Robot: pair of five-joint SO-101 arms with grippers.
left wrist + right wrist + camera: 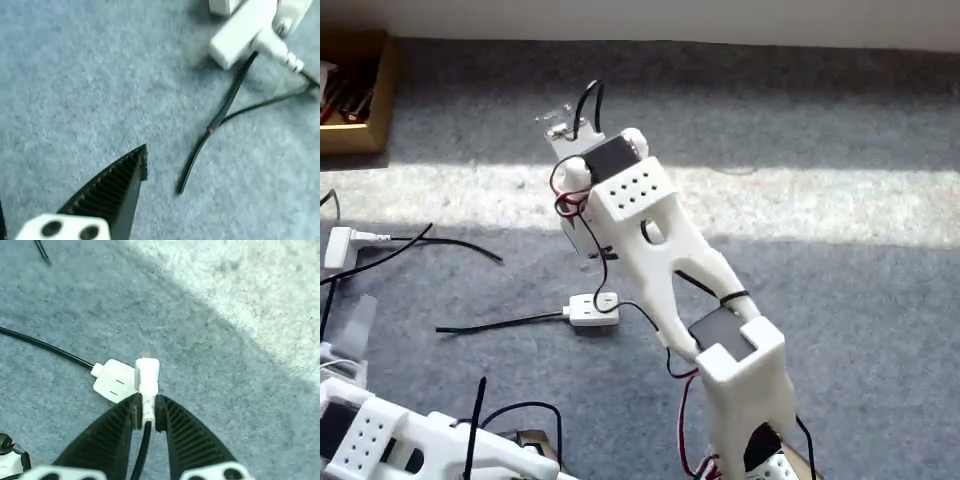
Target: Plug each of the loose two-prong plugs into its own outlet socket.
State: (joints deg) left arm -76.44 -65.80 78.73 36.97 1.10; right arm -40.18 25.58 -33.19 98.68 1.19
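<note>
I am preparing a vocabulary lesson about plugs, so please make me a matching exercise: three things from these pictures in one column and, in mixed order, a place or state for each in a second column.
Things
A. white two-prong plug on a black cable
B. white flat outlet socket with slots
C. brown wooden box

Places or states
1. at the far left edge of the high view
2. lying on the grey carpet, nothing in its slots
3. clamped in the right gripper

Pairs: A-3, B-2, C-1
</note>
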